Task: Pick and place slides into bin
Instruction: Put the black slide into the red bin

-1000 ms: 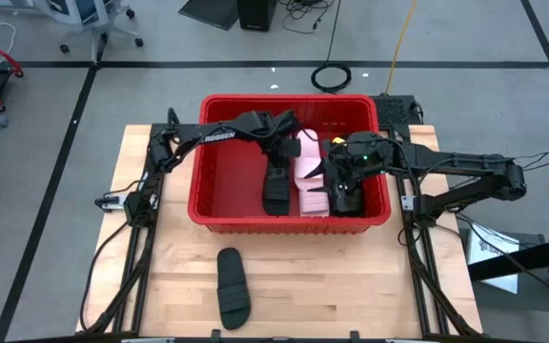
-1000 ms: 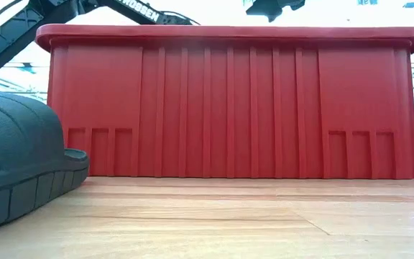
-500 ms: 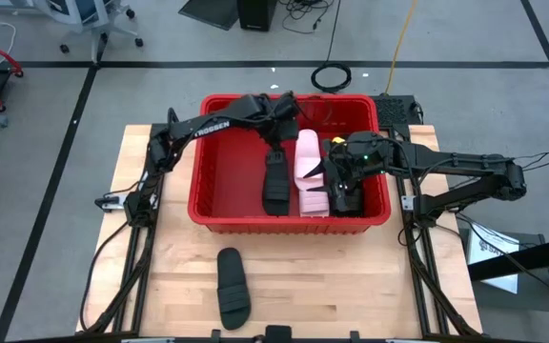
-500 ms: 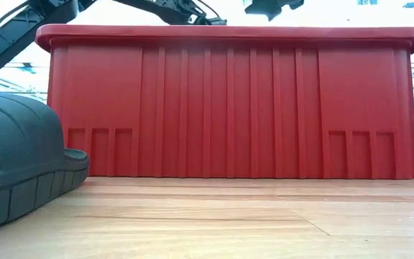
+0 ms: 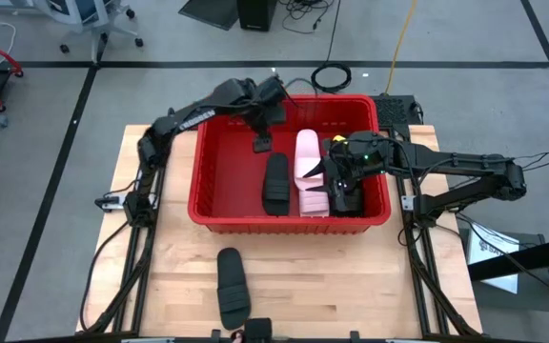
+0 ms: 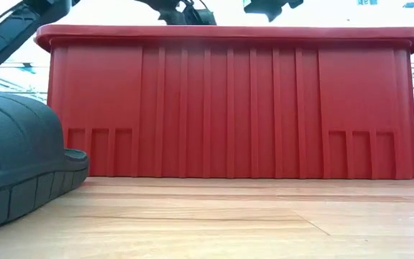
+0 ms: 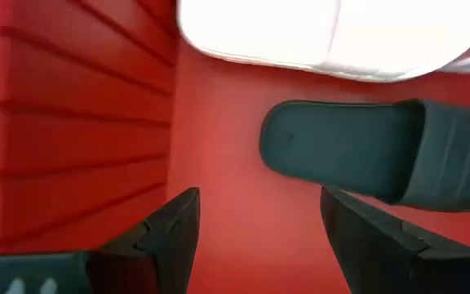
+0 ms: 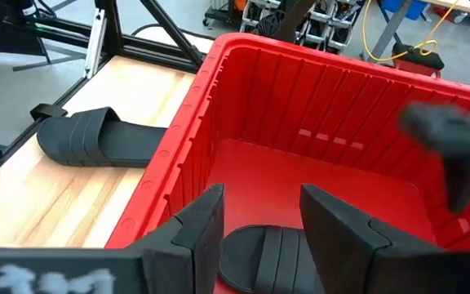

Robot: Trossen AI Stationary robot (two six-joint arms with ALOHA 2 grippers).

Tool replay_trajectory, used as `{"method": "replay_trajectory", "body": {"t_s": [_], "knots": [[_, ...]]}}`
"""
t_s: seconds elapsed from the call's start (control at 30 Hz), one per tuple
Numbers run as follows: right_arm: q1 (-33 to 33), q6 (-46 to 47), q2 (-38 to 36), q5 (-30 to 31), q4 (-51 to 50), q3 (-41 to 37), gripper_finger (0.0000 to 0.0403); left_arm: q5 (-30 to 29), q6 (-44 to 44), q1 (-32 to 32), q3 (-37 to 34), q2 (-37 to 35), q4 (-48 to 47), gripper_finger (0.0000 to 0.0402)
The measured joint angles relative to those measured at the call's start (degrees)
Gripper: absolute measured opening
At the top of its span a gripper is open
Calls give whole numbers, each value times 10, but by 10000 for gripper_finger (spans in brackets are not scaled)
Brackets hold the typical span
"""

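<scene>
Slides first: from my high view I count one black slide (image 5: 275, 183) lying inside the bin (image 5: 219, 205), a pale pink slide (image 5: 308, 157) just beside it, and another black slide (image 5: 233, 286) out on the bench (image 5: 170, 276) in front of the bin, well apart from it. More dark and pale shapes sit under the right arm in the bin, but I cannot sort them out from above.

The left end effector (image 5: 261, 145) hangs over the bin's far part with its fingers spread and nothing between them. My left wrist view confirms it: open fingers (image 7: 170, 237) above the red floor, the black slide (image 7: 382, 155) and the pale one (image 7: 333, 33) ahead of them. The right end effector (image 5: 343, 195) is over the bin's right side; its wrist view shows the jaws parted with a black slide (image 8: 263, 257) lying below the gap, not gripped as far as I can tell.

The low view gives me only the bin's ribbed front wall (image 6: 228, 101) and the bench slide's (image 6: 20, 165) toe up close.
</scene>
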Motion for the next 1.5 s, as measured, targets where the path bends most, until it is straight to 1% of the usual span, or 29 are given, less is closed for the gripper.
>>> {"method": "replay_trajectory", "body": {"t_s": [0.1,0.23,0.33,0.47,0.7,0.87,1.07,1.17,1.3,1.5], "knots": [[7,1,0,0,17,-10,150,-1,-5,2,1,-35,1,248],[20,0,-3,0,73,-50,150,0,-18,-3,1,-92,1,248],[25,0,-8,0,127,-82,150,3,-29,-13,1,-137,4,248],[26,9,-18,0,164,-113,150,4,-37,-35,1,-185,0,248],[26,29,-57,0,167,-137,150,2,-76,-91,2,-246,-19,248],[37,36,-91,1,169,-163,150,1,-111,-150,1,-262,-53,248],[65,38,-125,1,219,-212,150,0,-157,-230,1,-261,-87,248],[77,29,-137,1,236,-220,150,0,-182,-271,-6,-257,-88,248],[92,31,-152,1,237,-220,150,0,-217,-323,-41,-256,-81,248],[108,27,-156,1,223,-220,150,-1,-256,-389,-126,-256,-49,248]]}}
